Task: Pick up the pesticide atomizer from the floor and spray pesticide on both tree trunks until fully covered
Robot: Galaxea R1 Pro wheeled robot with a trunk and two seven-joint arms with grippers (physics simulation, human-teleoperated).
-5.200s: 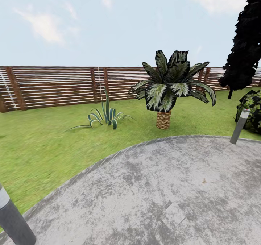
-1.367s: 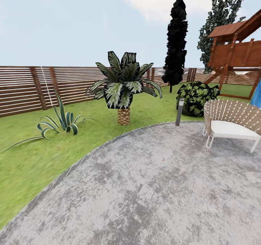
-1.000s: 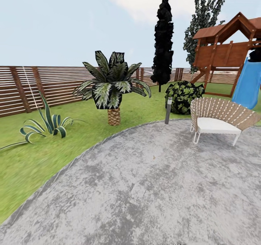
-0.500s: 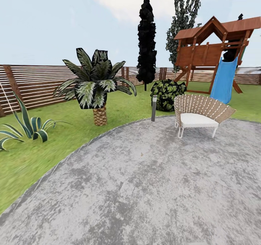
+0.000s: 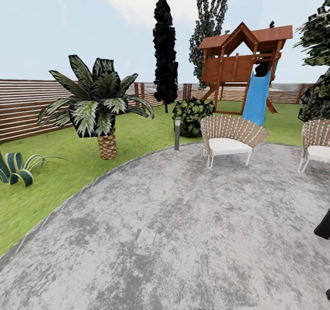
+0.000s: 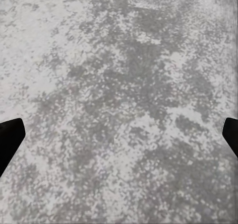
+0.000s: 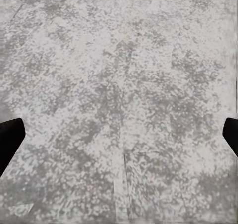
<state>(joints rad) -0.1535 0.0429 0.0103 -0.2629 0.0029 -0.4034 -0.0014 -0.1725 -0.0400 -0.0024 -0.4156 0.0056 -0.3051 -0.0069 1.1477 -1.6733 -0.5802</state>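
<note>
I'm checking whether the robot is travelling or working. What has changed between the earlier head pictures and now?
The camera has swung right: the short palm and agave slid leftward, while the wicker chair, playset with blue slide and a second chair came into view. Nothing was grasped or released. Both pincers hang open over grey paving.

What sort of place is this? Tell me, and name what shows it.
A back garden or yard with a paved patio, most likely. A slatted wooden fence rings a grass lawn, a wooden play tower with a blue slide stands behind, and woven patio chairs sit on grey paving beside a short palm.
</note>
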